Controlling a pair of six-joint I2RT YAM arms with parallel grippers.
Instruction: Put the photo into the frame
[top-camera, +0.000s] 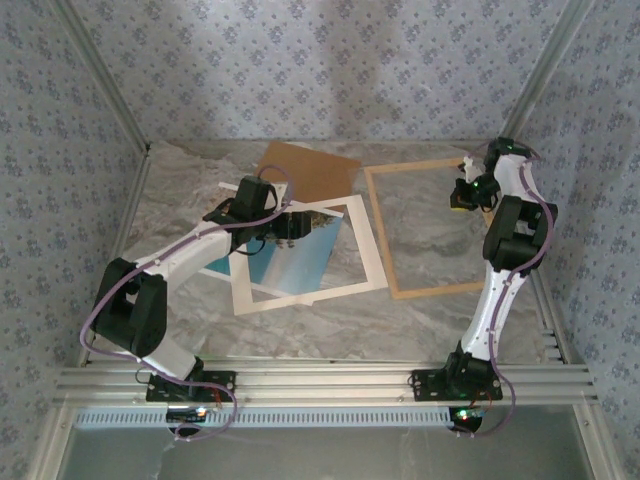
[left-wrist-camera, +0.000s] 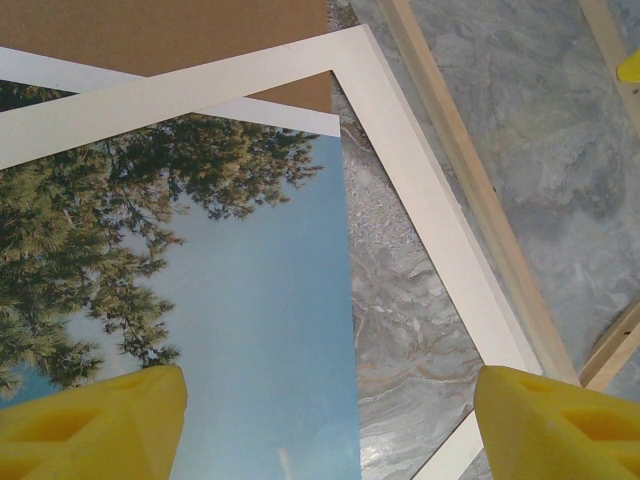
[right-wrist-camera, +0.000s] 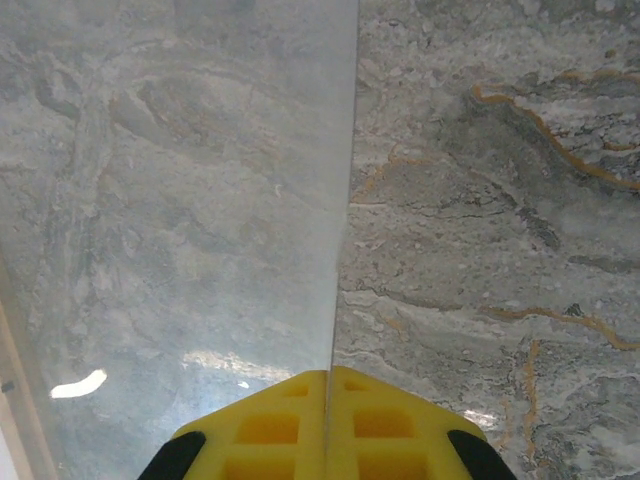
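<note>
Left wrist view has the left tool (left-wrist-camera: 330, 420) spread apart above the photo (left-wrist-camera: 250, 330), which lies partly under the mat (left-wrist-camera: 420, 200) left of the frame (top-camera: 379, 230), while the right tool (right-wrist-camera: 330, 385) pinches a clear pane (right-wrist-camera: 200, 200); pickup seems in hand, needing a descent onto the photo's edge.

I count one rectangular photo print of blue sky and dark green trees (top-camera: 293, 264), one large thin frame of light wood (top-camera: 379, 230), one white mat border (top-camera: 300, 298), one plain brown backing board (top-camera: 312, 170), one clear flat pane (right-wrist-camera: 200, 200), one grey marbled surface (top-camera: 300, 340), and two hands: my left hand (left-wrist-camera: 330, 400) and my right hand (right-wrist-camera: 330, 392)
</note>
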